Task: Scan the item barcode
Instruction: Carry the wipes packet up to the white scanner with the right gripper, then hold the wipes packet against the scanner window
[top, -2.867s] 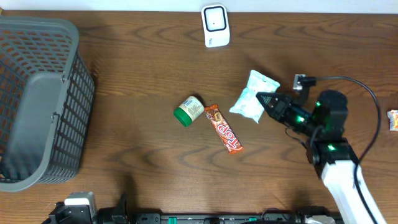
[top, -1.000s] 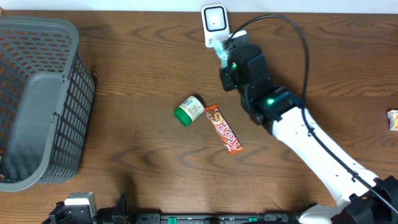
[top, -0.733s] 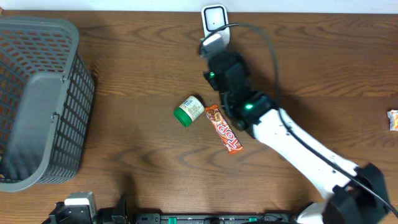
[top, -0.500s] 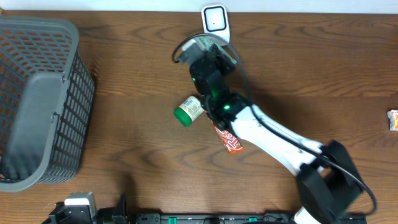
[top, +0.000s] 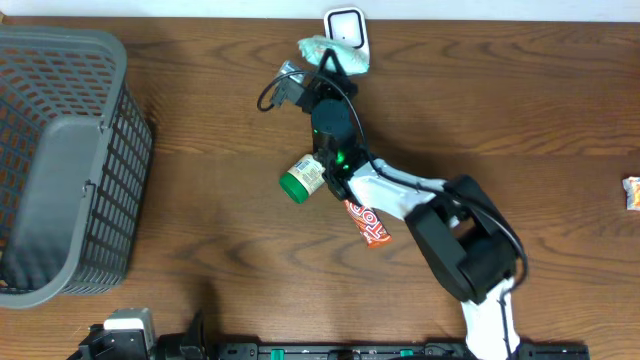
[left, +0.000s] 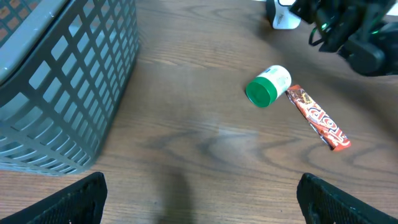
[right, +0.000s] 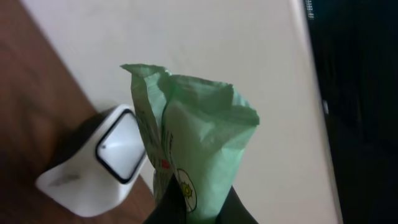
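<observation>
A pale green packet (top: 322, 50) is pinched upright between the dark fingertips (right: 166, 210) of my right gripper (top: 327, 74), which is shut on it. It hangs over the near end of the white scanner (top: 346, 26) at the table's back edge. In the right wrist view the packet (right: 198, 134) fills the middle, with the scanner (right: 102, 167) and its black-rimmed window low on the left beside it. No barcode shows on the packet. My left gripper (left: 200, 208) hovers well above the near side of the table, wide open, holding nothing.
A green-capped white bottle (top: 305, 178) and an orange candy bar (top: 364, 213) lie mid-table under the right arm. A grey wire basket (top: 60, 160) stands at the left. A small wrapped item (top: 633, 193) lies at the right edge.
My right arm lifted the packet off the table at the right, carried it to the scanner, then swung its wrist left so the packet now hangs over the scanner's near end. The left arm stayed still.
</observation>
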